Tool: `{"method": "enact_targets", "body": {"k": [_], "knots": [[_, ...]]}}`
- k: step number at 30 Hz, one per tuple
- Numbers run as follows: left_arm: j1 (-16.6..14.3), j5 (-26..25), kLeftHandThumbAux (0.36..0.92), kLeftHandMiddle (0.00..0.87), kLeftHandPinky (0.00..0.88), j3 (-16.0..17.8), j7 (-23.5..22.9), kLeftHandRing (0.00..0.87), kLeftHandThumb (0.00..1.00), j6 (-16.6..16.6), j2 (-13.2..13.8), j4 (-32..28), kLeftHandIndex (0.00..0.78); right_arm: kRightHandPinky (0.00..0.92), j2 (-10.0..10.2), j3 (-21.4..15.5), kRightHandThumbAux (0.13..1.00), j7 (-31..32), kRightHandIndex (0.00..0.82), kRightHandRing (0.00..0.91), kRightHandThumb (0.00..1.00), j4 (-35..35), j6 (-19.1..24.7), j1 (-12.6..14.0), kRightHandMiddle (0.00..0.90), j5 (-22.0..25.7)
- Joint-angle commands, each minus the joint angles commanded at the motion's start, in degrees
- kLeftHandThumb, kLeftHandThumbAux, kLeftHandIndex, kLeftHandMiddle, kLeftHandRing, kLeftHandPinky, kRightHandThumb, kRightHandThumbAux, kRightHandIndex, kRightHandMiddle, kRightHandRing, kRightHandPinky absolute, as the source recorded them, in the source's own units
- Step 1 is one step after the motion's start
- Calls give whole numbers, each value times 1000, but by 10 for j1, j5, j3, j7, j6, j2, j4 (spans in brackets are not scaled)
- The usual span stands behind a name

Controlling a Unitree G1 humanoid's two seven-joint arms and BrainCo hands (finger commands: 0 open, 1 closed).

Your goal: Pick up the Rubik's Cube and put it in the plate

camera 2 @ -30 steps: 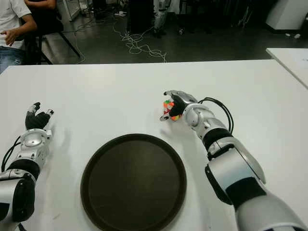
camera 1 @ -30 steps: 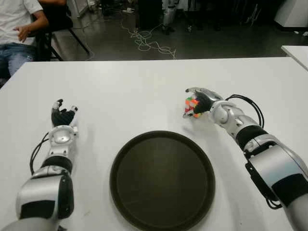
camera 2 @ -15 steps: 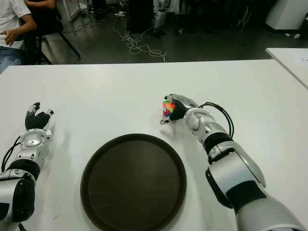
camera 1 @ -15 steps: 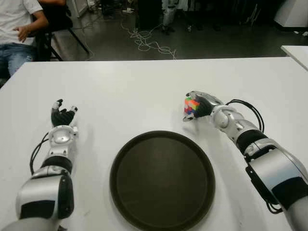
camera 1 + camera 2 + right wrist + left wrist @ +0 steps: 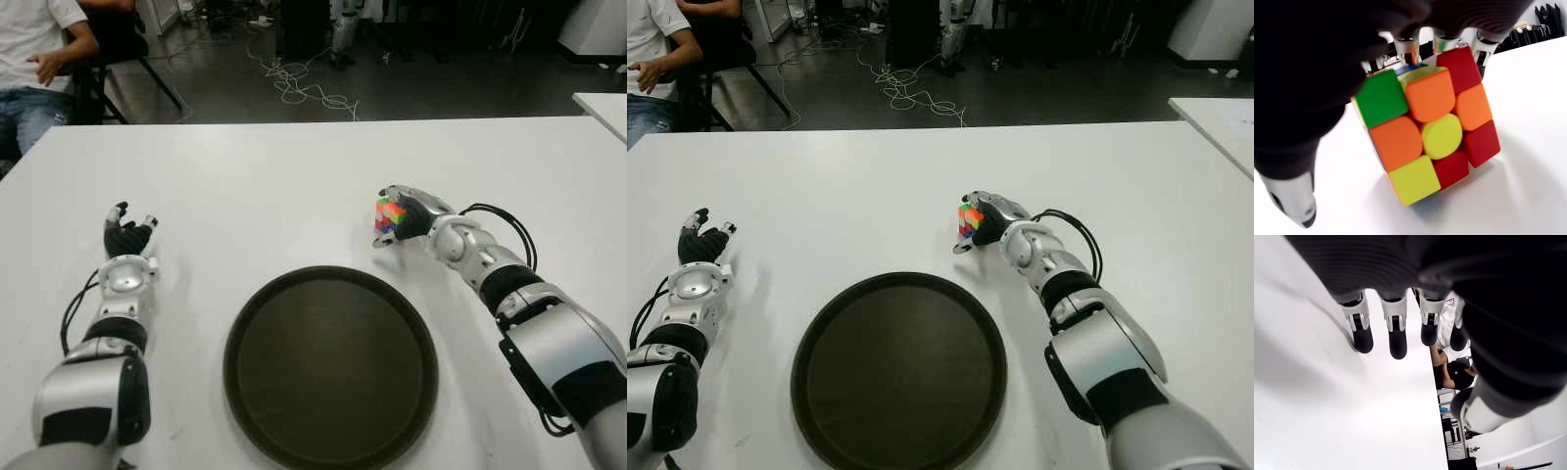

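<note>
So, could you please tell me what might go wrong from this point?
The multicoloured Rubik's Cube sits tilted in the right hand, gripped mainly by fingertips, so it might slip. The round dark plate lies nearer the robot; a drop along the way would land on the white table.

Bright glare off table [image 5: 294, 176], dim background.

The right hand [image 5: 409, 217] has turned the Rubik's Cube [image 5: 389, 215] (another face showing).
</note>
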Motion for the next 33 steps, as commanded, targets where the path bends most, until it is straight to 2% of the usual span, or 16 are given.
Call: {"method": "enact_targets", "body": {"k": [6,17,33], "knots": [[1,3,732,44,104,-2,1,71,88,-2,1,0,29,0,-1,1,709,3,0,0,0,-1,1,-1,0,-1],[0,3,734,74,108,-3,-1,93,92,0,2,1,48,0,-3,5,703,1,0,0,0,-3,2,-2,0,-6],[1,6,731,70,109,-5,1,91,57,-5,1,0,42,0,-5,8,710,5,0,0,0,-8,6,-5,0,-7]]}}
